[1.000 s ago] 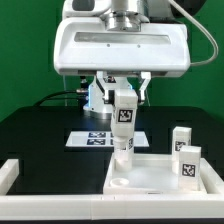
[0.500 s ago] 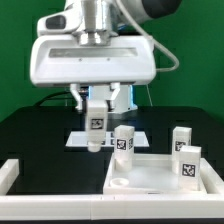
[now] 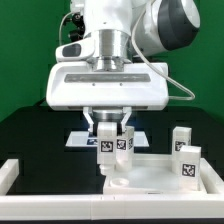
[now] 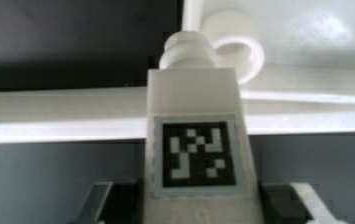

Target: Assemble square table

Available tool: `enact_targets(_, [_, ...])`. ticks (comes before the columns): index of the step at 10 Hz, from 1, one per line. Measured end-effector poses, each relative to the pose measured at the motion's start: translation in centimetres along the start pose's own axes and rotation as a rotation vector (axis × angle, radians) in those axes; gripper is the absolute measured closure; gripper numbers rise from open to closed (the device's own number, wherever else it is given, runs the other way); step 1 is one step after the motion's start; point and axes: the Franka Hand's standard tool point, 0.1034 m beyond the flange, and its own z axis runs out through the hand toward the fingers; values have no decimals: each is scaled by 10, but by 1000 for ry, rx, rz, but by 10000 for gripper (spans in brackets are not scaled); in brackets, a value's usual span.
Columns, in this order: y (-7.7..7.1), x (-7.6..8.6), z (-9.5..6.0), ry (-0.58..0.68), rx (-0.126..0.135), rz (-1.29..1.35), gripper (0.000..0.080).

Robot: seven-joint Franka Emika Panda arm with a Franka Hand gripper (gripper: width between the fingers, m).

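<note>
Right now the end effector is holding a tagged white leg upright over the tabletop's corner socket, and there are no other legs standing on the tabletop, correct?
Not quite. The end effector does hold a leg upright over the tabletop socket, but the exterior view shows three other legs standing there: one just behind it and two toward that view's right.

The arm (image 3: 150, 25) is glossy white with rounded joints and dark grey seams, a wide white gripper body (image 3: 108, 85) at its wrist, and a white cable (image 3: 185, 85) trailing alongside.
</note>
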Motion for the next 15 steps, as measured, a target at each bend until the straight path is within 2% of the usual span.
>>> enact_targets(1, [-2, 4, -1, 5, 5, 15, 509])
enact_targets(3, [-16, 2, 2, -6, 25, 31, 509])
enact_targets(8, [-23, -4, 11, -21, 32, 51, 509])
enact_targets(13, [-19, -7, 26, -10, 13, 53, 509])
enact_targets(15, [-17, -7, 28, 19, -8, 62, 509])
